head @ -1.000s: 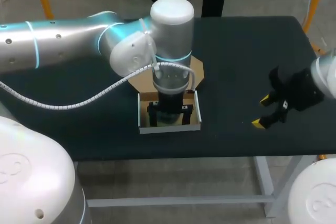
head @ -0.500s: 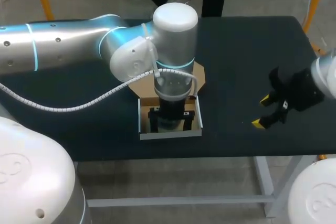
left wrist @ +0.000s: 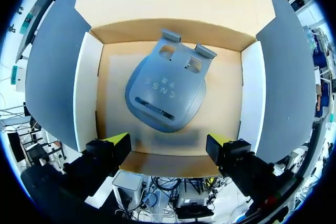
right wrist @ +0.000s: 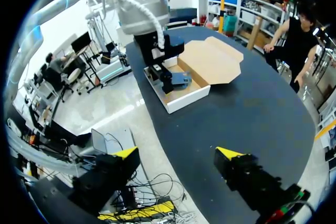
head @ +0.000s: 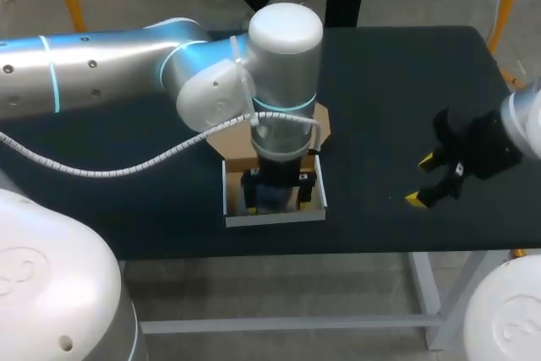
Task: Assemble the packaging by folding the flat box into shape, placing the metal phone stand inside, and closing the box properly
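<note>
Since the earlier pictures, the left arm [head: 110, 73] has shifted a little to the right and stayed low over the box [head: 275, 216]. The box itself now sits slightly nearer to the front edge of the table [head: 380, 82]. The right arm has not changed its place.

The dark table carries only the task's things. The left arm reaches across it from the left, and its wrist stands upright directly above the box, hiding most of the inside in the head view. The box is already folded into a tray with white walls. Its brown lid [right wrist: 212, 61] lies open and flat on the table behind it, I think so that the inside stays free for loading.

The grey metal phone stand [left wrist: 165, 95] lies flat on the floor of the box, near the middle and turned a little.

The left gripper [left wrist: 168, 148] is spread wide and holds nothing. Its yellow tips hang at the near wall of the box, and the stand lies ahead of them, apart from both fingers. From this I judge that the stand is already placed and that closing the lid is what remains.

The right gripper [right wrist: 178, 156] is also wide apart and empty. It hovers over the right part of the table, well apart from the box, probably to leave room for the other arm.
</note>
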Robot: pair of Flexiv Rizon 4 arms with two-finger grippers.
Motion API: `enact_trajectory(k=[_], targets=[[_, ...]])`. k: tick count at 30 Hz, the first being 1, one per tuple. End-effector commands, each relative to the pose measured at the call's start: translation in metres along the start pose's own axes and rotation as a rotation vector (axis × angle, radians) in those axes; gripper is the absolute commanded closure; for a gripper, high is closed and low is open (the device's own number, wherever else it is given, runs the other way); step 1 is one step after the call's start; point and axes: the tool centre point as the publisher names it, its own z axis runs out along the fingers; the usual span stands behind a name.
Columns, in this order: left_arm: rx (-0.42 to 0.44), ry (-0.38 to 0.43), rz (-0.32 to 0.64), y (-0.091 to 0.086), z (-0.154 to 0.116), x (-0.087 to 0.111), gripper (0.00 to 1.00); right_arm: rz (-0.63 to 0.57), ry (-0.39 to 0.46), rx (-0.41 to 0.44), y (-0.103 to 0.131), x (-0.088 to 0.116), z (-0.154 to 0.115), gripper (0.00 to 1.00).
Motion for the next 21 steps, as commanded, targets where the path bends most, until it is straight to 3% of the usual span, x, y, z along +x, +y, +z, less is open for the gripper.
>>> enact_trajectory(k=[1, 11, 21], targets=[[0.041, 0.051, 0.013, 0.003, -0.026, -0.013, 0.0, -0.001, -0.01, -0.001, -0.001, 0.004, 0.0, 0.0], [0.07, 0.186, 0.116, 0.003, -0.065, -0.033, 0.0, -0.001, -0.01, -0.001, -0.001, 0.004, 0.0, 0.0], [0.116, 0.32, 0.242, -0.006, -0.099, -0.068, 0.0, -0.001, -0.01, -0.001, -0.001, 0.004, 0.0, 0.0]])
